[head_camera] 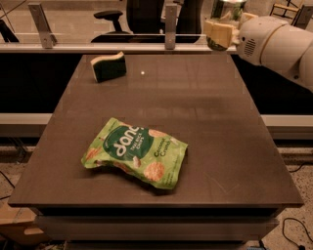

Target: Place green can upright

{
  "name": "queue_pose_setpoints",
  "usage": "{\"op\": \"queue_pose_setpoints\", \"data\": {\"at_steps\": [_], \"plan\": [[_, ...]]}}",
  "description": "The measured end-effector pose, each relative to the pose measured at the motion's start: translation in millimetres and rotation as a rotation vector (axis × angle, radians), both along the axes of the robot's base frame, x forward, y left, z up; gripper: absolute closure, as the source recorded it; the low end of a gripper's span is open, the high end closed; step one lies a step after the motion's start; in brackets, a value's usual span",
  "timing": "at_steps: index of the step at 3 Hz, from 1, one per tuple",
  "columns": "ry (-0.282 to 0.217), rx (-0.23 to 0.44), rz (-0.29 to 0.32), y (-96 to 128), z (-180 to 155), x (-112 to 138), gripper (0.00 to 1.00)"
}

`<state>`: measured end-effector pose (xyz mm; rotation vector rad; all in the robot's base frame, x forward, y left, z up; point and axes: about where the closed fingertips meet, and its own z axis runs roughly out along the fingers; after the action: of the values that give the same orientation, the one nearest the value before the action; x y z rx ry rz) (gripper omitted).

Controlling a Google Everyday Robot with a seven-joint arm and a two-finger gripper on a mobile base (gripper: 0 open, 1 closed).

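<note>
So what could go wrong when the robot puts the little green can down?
1. The gripper holds the small green metal can high up near the far right corner of the dark square table. Set down there, it might tip off the edge.
2. Let go from that height, it could bounce and land on its side.
3. A rolling can might bump the flat green snack bag.

can (229,10) green, dim sheen, clasped in cream-padded gripper (226,30) top right above table's far edge | arm (279,41) white | bag (135,152) bright green, white lettering, orange-tan snack pictures | sponge (108,67) dark green, pale yellow edge | table (195,107) plain dark brown
</note>
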<state>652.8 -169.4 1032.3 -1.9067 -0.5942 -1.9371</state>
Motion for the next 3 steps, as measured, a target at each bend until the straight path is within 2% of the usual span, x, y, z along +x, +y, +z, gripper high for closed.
{"op": "queue_pose_setpoints", "data": {"at_steps": [1,3], "plan": [[0.004,0.001,-0.008,-3,-15,9,1.0],[0.023,-0.107,-0.038,2,-41,23,1.0]]}}
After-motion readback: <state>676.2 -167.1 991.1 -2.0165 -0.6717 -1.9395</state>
